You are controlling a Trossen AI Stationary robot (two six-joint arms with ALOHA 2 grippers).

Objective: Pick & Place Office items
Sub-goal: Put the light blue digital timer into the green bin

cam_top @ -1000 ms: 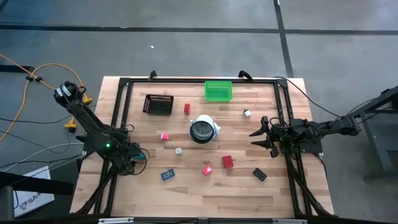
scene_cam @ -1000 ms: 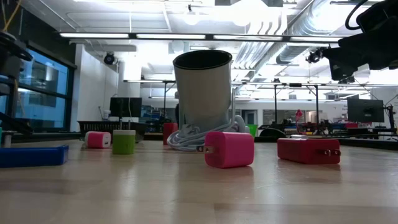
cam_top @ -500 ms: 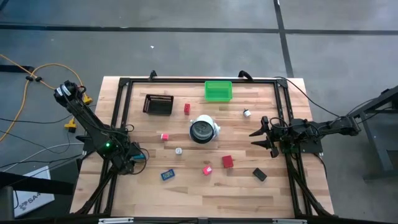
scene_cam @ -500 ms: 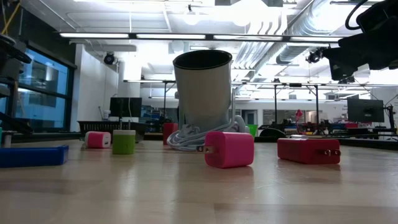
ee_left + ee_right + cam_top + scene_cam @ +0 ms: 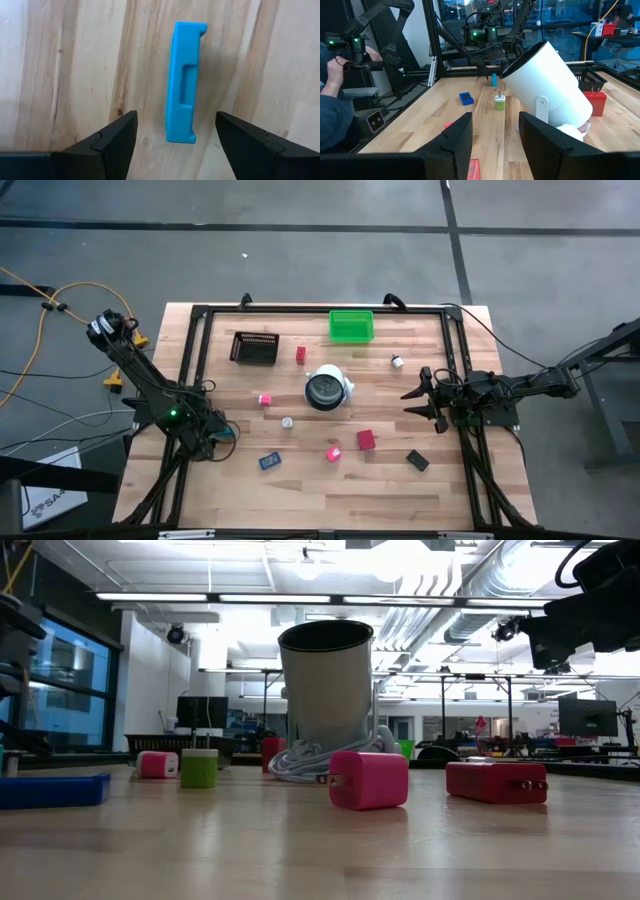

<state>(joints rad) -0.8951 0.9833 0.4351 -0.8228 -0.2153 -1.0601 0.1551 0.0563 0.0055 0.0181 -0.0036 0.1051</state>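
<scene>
Bright blue flat rectangle (image 5: 184,82) on the wooden surface (image 5: 65,65), between the left claw's (image 5: 172,145) spread fingers (image 5: 112,142).

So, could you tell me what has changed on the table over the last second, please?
Nothing visibly changed: the left gripper still hangs open over the blue piece, and the right gripper still waits open at the right side.

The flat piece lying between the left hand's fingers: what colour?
Bright blue, clearest in the left wrist view.
</scene>
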